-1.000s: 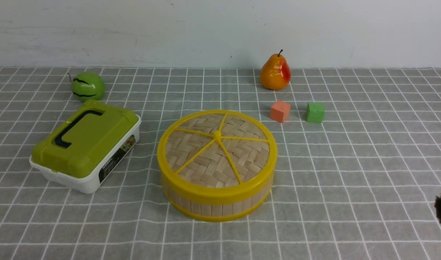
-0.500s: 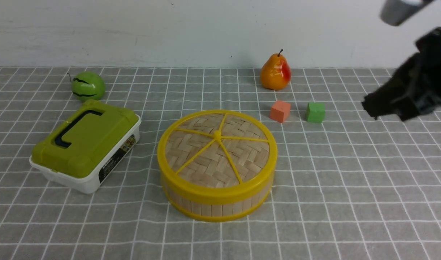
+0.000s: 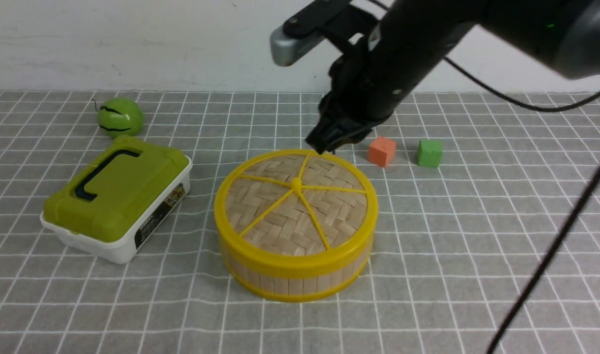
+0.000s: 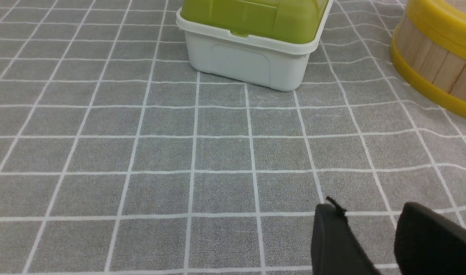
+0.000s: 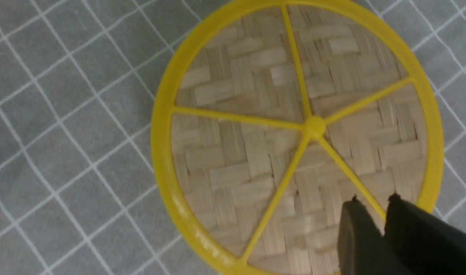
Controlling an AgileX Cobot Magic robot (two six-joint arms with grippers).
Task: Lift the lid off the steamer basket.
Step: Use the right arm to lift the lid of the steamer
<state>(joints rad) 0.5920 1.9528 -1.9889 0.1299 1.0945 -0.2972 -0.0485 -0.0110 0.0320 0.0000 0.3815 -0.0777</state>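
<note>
Black right pincer (image 3: 324, 146) angled down over lid (image 3: 290, 216).

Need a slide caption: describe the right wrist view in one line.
Right gripper, jaws slightly apart, poised over a yellow spoke of the woven bamboo lid.
</note>
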